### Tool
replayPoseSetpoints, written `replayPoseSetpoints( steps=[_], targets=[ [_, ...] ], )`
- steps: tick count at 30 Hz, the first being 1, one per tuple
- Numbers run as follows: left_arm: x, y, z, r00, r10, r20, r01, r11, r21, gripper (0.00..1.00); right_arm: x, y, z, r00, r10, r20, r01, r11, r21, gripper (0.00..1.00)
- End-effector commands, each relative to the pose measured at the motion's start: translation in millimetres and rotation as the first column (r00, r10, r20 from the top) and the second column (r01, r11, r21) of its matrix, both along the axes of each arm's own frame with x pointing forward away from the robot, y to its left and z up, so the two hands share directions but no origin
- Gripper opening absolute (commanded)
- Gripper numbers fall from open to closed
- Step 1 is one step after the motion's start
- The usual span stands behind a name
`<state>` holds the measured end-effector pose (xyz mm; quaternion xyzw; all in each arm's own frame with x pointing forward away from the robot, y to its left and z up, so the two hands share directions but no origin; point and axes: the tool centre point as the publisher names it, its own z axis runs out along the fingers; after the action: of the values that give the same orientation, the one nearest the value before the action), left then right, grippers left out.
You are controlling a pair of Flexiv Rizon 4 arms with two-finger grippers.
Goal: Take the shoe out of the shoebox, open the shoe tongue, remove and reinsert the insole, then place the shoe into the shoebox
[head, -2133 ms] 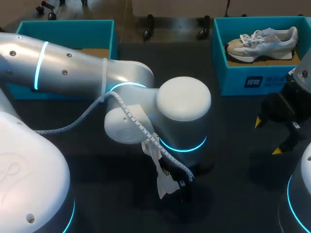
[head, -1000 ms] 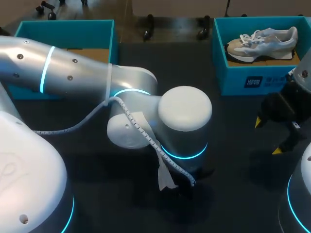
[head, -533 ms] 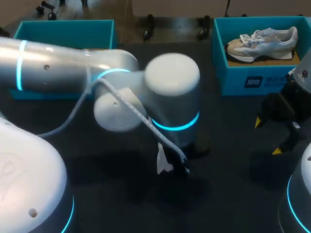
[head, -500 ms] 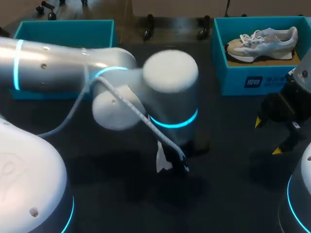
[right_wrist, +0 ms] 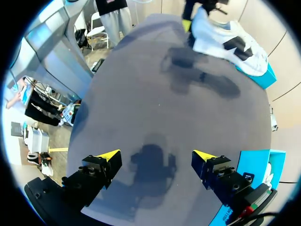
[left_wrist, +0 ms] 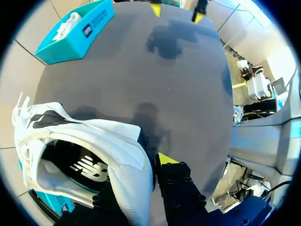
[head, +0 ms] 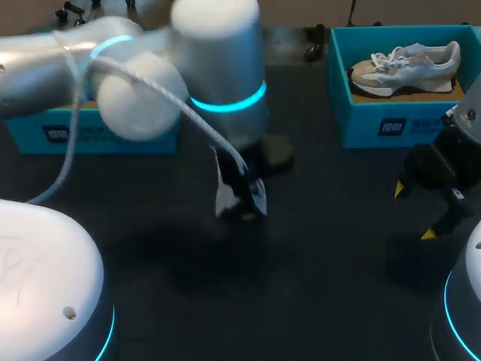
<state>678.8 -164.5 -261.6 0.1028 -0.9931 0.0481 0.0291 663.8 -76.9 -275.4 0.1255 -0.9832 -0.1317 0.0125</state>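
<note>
Shoe [head: 223, 197] carried toward counter's [head: 338, 248] far edge; my left end effector [head: 244, 204] clamps it, right end effector [right_wrist: 157, 157] wide. Placing step; next: set down in left shoebox.

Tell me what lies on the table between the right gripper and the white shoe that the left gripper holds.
Nothing: in the right wrist view the dark table between the right gripper and the white shoe is bare.

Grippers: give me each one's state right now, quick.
Left gripper: jaws shut on the white shoe.
Right gripper: jaws open, holding nothing.
</note>
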Motion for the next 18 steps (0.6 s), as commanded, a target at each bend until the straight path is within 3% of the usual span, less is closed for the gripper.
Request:
replayPoseSetpoints(
  steps=[1,18],
  targets=[
    [20.0,37.3,49.2,1.000,-0.006,-0.009,0.006,1.000,-0.028,0.00,-0.7,0.4,-1.2,1.000,0.000,0.002,0.000,1.000,-0.003,1.00],
    [147.6,106.2,136.7,0.993,-0.096,-0.062,0.095,0.995,-0.023,0.00,-0.7,0.4,-1.2,1.000,0.000,0.002,0.000,1.000,-0.003,1.00]
  ],
)
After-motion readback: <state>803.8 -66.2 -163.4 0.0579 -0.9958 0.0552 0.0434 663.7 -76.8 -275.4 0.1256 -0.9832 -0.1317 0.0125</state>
